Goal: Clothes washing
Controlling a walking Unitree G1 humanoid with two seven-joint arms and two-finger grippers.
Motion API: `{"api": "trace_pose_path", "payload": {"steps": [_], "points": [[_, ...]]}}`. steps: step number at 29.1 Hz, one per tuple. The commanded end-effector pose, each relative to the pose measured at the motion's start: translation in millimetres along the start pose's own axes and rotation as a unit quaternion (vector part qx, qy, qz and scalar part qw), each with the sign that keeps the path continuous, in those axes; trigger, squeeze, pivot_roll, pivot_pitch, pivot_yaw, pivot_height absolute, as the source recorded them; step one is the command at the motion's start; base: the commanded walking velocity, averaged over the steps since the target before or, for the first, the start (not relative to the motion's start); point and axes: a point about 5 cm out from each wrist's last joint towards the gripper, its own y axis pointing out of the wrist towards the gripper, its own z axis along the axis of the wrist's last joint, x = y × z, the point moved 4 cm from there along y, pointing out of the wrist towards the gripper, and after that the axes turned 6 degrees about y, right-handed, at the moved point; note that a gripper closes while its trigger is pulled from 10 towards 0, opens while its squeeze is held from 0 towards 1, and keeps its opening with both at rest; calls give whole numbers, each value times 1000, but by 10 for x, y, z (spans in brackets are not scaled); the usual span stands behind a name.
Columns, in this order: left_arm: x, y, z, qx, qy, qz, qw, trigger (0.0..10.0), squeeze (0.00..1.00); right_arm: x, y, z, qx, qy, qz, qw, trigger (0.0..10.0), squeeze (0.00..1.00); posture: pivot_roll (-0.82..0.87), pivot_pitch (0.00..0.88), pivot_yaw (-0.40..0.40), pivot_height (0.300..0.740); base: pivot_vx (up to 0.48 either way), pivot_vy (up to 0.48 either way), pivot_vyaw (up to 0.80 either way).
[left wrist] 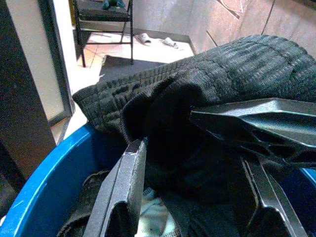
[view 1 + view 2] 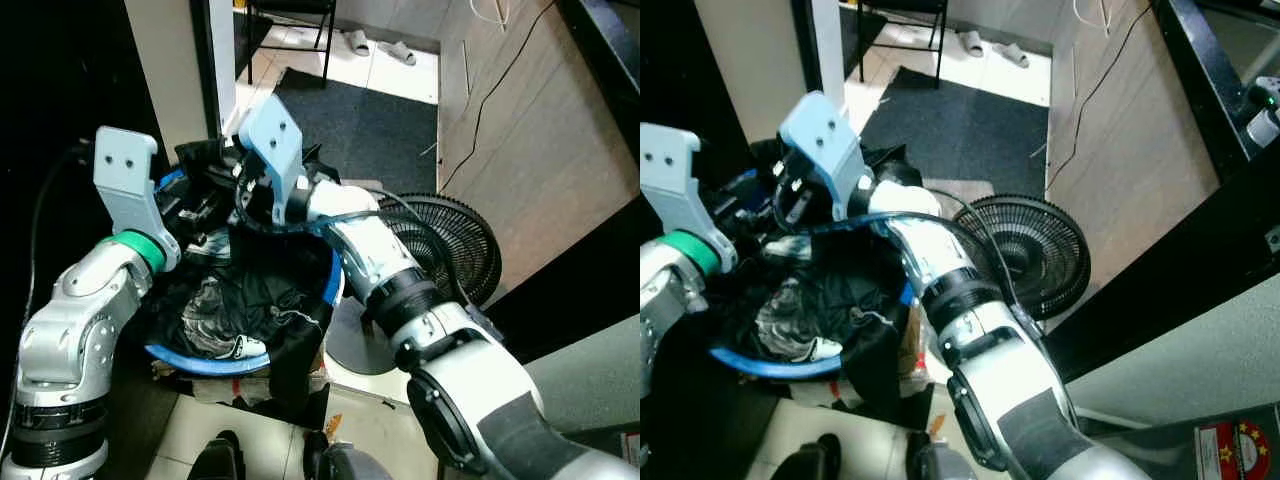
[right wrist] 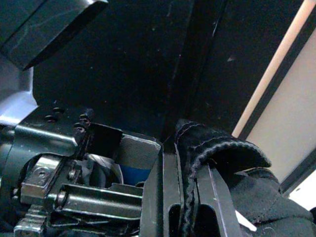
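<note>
A blue laundry basket (image 2: pixel 334 277) full of dark clothes (image 2: pixel 238 300) sits in front of me, low on the left. Both grippers meet over its far rim. My left gripper (image 1: pixel 165 129) is open at a black knitted garment (image 1: pixel 212 69) that drapes over the basket's edge (image 1: pixel 54 173). In the head views that gripper (image 2: pixel 200 208) is at the rim's far left. My right gripper (image 3: pixel 190 159) is shut on a black cloth's stitched hem (image 3: pixel 222 154), and it sits (image 2: pixel 228 168) just beyond the left one. The fingertips are buried in cloth in the head views.
A black floor fan (image 2: pixel 452 240) stands right of the basket. A dark mat (image 2: pixel 360 120) covers the floor beyond, with chair legs (image 2: pixel 292 30) and slippers (image 2: pixel 382 46) farther off. A pale door frame (image 2: pixel 170 70) stands behind the basket. A wooden wall panel (image 2: pixel 560 150) is on the right.
</note>
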Motion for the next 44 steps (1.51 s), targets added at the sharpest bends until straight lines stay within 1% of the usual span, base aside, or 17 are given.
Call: {"api": "trace_pose_path", "payload": {"steps": [1, 6, 8, 13, 16, 17, 19, 20, 22, 23, 25, 27, 30, 32, 33, 40, 44], "points": [[25, 9, 70, 15, 2, -2, 1000, 10000, 0, -135, -37, -262, -44, 14, 30, 998, 10000, 0, 111, 143, -66, 740, 0, 0, 0], [39, 20, 75, 16, 1, -5, 1000, 10000, 0, -447, -137, -447, -78, -44, 133, 987, 10000, 0, 116, 136, -68, 740, 0, 0, 0], [41, 22, 81, 18, 1, -5, 1000, 10000, 0, -693, -277, -643, -115, -97, 211, 966, 10000, 0, 115, 134, -68, 740, 0, 0, 0], [40, 20, 85, 18, 2, -4, 1000, 10000, 0, -721, -365, -733, -125, -95, 204, 966, 10000, 0, 118, 133, -74, 740, 0, 0, 0], [49, 20, 77, 18, 0, -4, 1000, 10000, 0, -231, -370, -664, -105, -29, 37, 993, 10000, 0, 112, 132, -74, 740, 0, 0, 0], [58, 24, 70, 17, -1, -6, 1000, 10000, 0, 11, -420, -651, -104, -9, -35, 994, 10000, 0, 108, 131, -73, 740, 0, 0, 0], [64, 28, 65, 17, -1, -6, 1000, 10000, 0, 158, -464, -646, -105, 4, -79, 991, 10000, 0, 108, 131, -73, 740, 0, 0, 0], [72, 35, 64, 17, -2, -8, 1000, 10000, 0, 316, -548, -667, -114, 11, -125, 986, 10000, 396, 105, 130, -71, 740, 0, 0, 0], [81, 46, 66, 18, -3, -10, 1000, 10000, 0, 471, -679, -707, -130, 3, -170, 977, 10000, 396, 105, 130, -71, 740, 0, 0, 0], [80, 51, 67, 18, -3, -10, 1000, 10000, 0, 566, -793, -769, -149, -5, -200, 968, 10000, 1000, 102, 130, -69, 740, 0, 0, 0], [79, 53, 67, 18, -3, -11, 1000, 10000, 0, 617, -871, -807, -161, -12, -218, 962, 10000, 1000, 102, 130, -69, 740, 0, 0, 0], [78, 58, 65, 18, -3, -11, 1000, 10000, 0, 791, -1078, -873, -180, -4, -284, 942, 10000, 1000, 99, 132, -66, 740, 0, 0, 0], [78, 58, 65, 18, -3, -11, 1000, 10000, 0, 791, -1078, -873, -180, -4, -284, 942, 10000, 1000, 99, 132, -66, 740, 0, 0, 0], [79, 59, 61, 17, -4, -12, 1000, 10000, 0, 971, -1238, -852, -178, 5, -354, 918, 10000, 1000, 102, 133, -67, 740, 0, 0, 0], [79, 59, 61, 17, -4, -12, 1000, 10000, 0, 971, -1238, -852, -178, 5, -354, 918, 10000, 1000, 102, 133, -67, 740, 0, 0, 0], [74, 47, 63, 16, -3, -11, 1000, 10000, 0, 1329, -1573, -674, -143, 20, -491, 859, 10000, 1000, 105, 136, -62, 740, 0, 0, 0], [76, 48, 63, 16, -3, -12, 1000, 10000, 0, 1360, -1620, -676, -144, 31, -500, 854, 10000, 1000, 104, 137, -61, 740, 0, 0, 0]]}}
